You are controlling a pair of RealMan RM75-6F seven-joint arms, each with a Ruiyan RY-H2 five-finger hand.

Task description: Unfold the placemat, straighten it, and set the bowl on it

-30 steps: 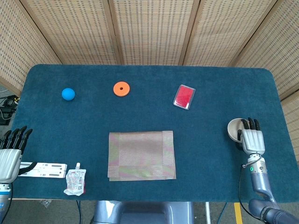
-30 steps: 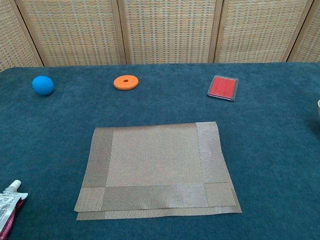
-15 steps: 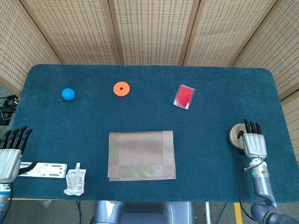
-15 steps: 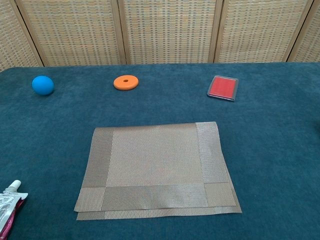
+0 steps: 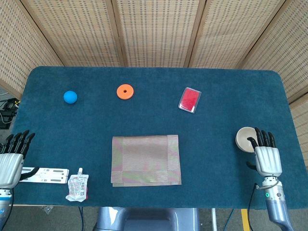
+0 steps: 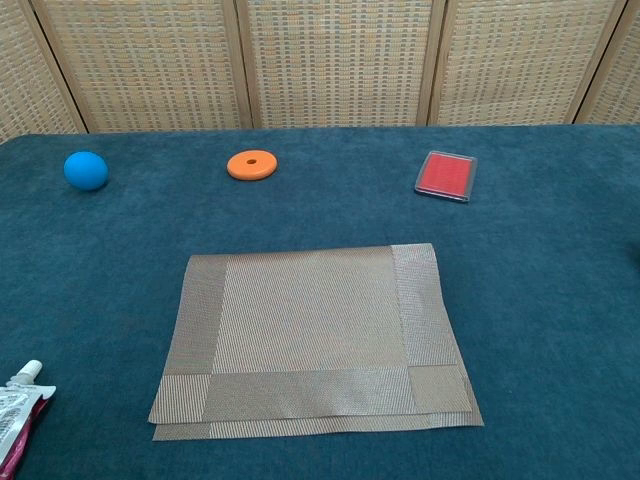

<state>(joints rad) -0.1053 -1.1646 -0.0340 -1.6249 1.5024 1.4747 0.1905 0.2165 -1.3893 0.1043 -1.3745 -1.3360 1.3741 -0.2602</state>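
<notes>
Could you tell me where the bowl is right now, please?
In the head view, the bowl sits on the table's right side, just ahead of the right robot hand, well right of the folded placemat.

The right hand (image 5: pixel 267 156) is showing a pale grey back, black fingers (image 5: pixel 263 139), a small green light at its grey wrist and a thin black cable. The left hand (image 5: pixel 10 163) is wearing the same colours.

Blue ball (image 5: pixel 70 96); orange ring (image 5: pixel 125 91); red case (image 5: pixel 189 99).

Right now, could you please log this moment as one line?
placemat: folded | bowl: off mat, by right hand | left hand: open
</notes>
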